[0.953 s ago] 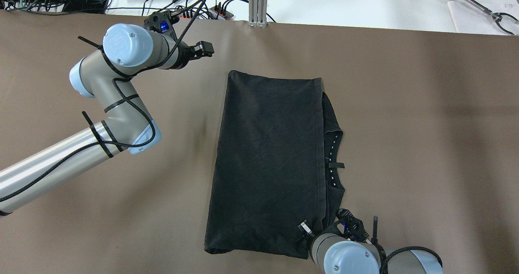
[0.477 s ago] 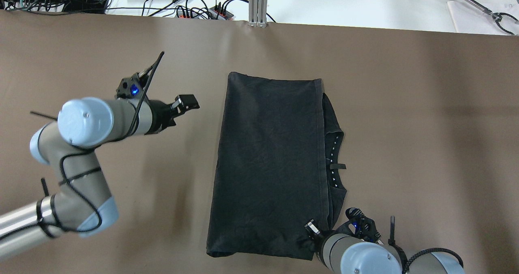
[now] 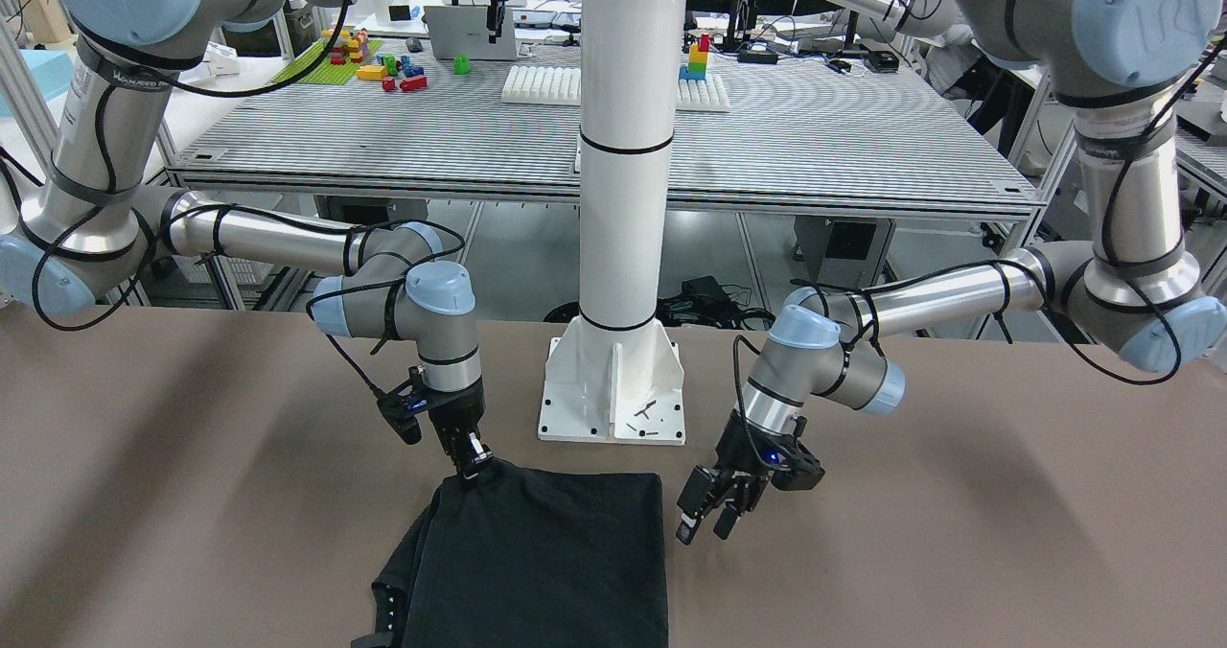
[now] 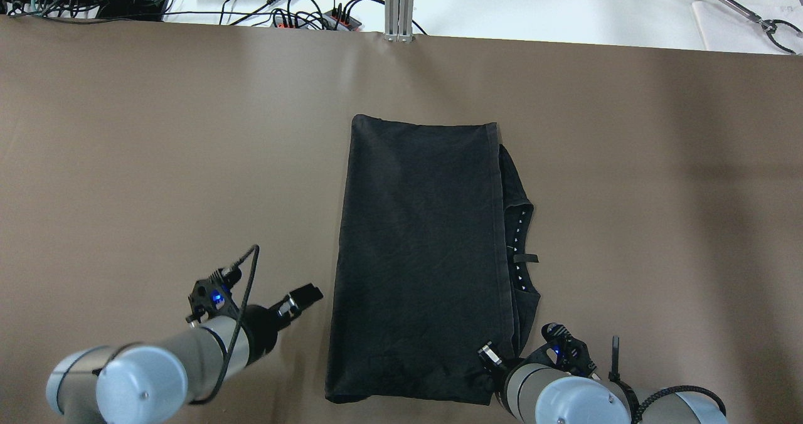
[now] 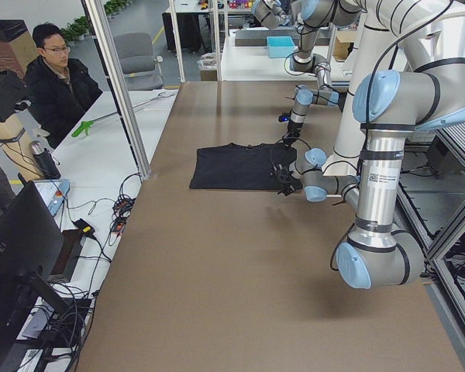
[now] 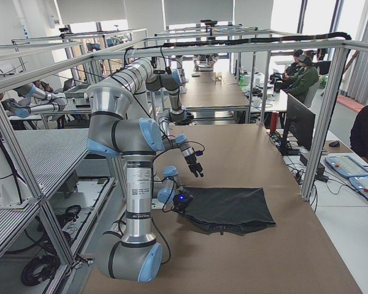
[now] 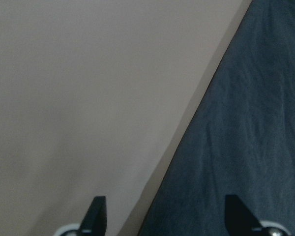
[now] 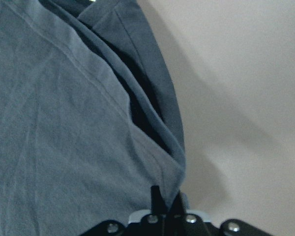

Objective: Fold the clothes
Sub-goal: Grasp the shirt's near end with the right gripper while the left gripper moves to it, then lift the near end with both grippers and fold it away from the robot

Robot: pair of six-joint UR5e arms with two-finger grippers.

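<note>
black clothes (image 4: 414, 242) corner pinched by right jaws; left jaws spread

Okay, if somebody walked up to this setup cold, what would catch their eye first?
The black garment, partly folded, lies in the middle of the brown table. The right gripper has its jaws shut on the garment's corner nearest the robot on its right. The left gripper hangs with jaws open by the left edge.
</note>
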